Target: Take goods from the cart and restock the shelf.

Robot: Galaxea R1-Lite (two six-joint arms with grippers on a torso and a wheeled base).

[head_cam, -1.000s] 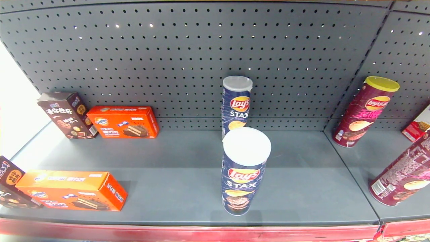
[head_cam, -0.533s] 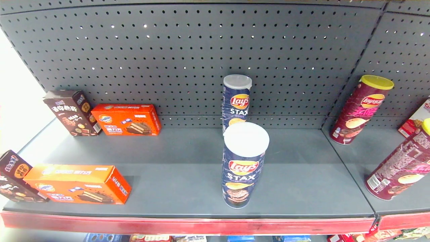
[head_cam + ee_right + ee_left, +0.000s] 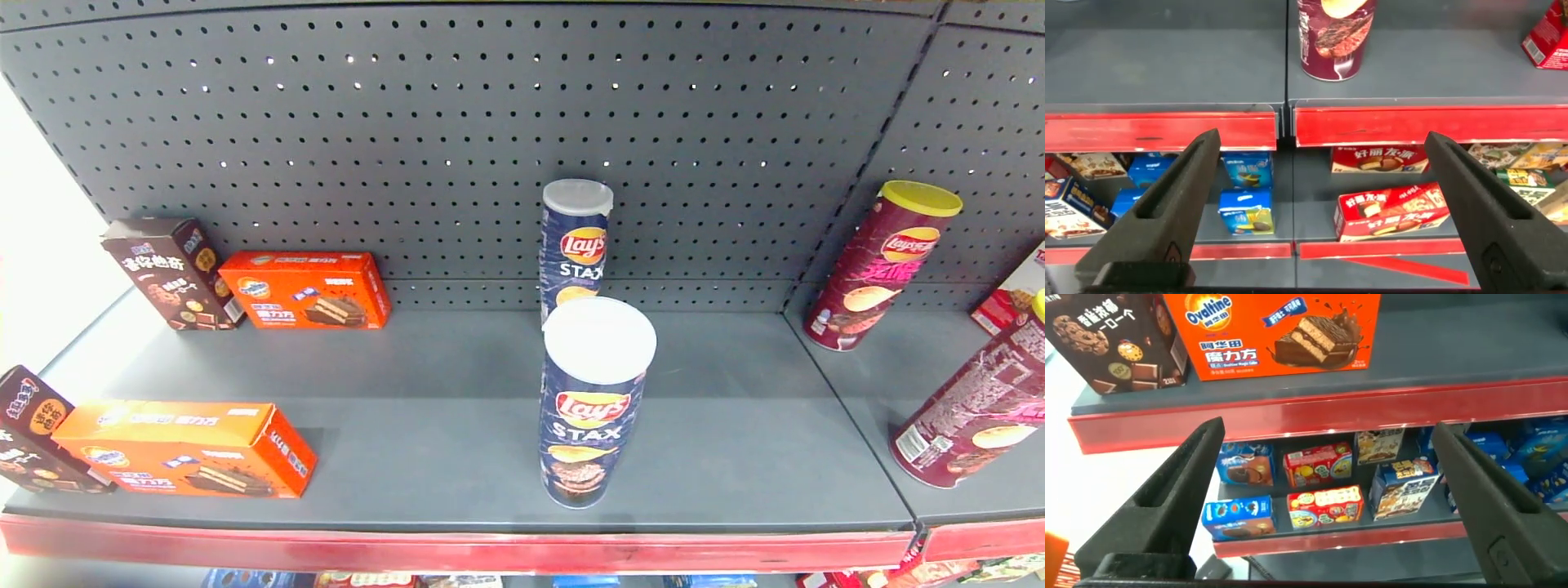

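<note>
Below the shelf's red front lip (image 3: 1290,416), the left gripper (image 3: 1325,429) has its two fingers spread wide with nothing between them. It faces the near orange box (image 3: 1270,335) and, lower down, a lower shelf (image 3: 1331,531) of small packs. The right gripper (image 3: 1321,139) is just as wide and just as bare, in front of the lip under the near maroon can (image 3: 1335,37). No goods are in hand, so a fresh item has yet to come up. I judge the main risk to lie in that climb: a splayed finger could catch the lip. A reach into the middle bay could also nudge the near blue can (image 3: 592,408), which stands upright close to the front. It is tall and narrow, so it would likely topple, either off the edge or back into the far blue can (image 3: 575,245) directly behind it. The shelf (image 3: 408,425) is a flat, dark grey deck that looks smooth, so a bumped can may slide too. Bare deck lies on both sides of the blue cans. A near brown box (image 3: 28,433) sits at the left front, just beside the near orange box. Farther back stand a far brown box (image 3: 167,273) and a far orange box (image 3: 306,290), and in the right bay a far maroon can (image 3: 886,269). Behind everything rises a perforated back panel (image 3: 408,147) with light through some holes, and strong brightness floods in past the left end.
</note>
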